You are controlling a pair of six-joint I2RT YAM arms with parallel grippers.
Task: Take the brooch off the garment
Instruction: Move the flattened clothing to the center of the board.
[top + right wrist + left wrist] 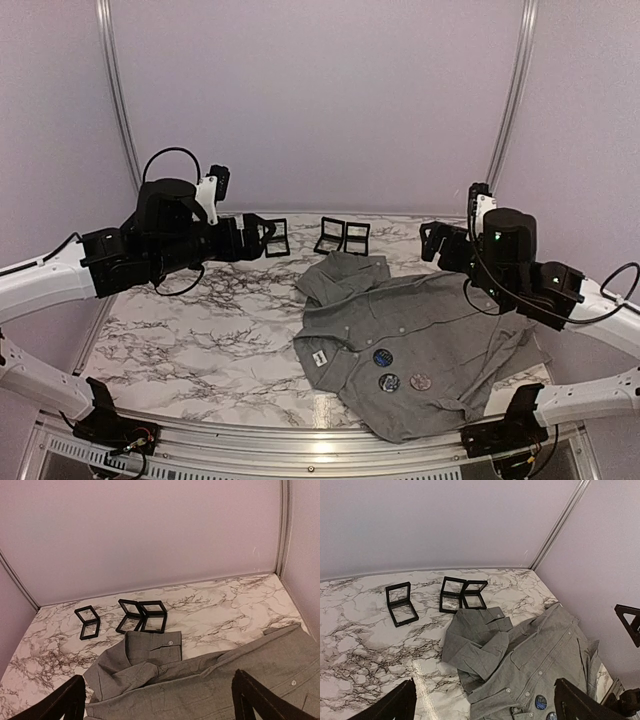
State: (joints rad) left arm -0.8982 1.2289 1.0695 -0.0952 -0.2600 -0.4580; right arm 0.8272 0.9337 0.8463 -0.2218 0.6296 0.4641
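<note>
garment: grey shirt (420,330) lying rumpled on the right half of the marble worktop (200,330), white neck label (320,357) at its near left.
brooches: blue brooch (383,357) on the shirt front right of the label; second brooch (390,382) and third brooch (421,381) just nearer, side by side.
containers: left case (275,237), middle case (328,235) and right case (355,237) along the far edge, all black and standing open, marble showing through their clear panes; middle and right touch.
left end effector (485,681): wide, holding nothing, raised over the far left.
right end effector (159,675): wide, holding nothing, raised above the shirt's far right.
</note>
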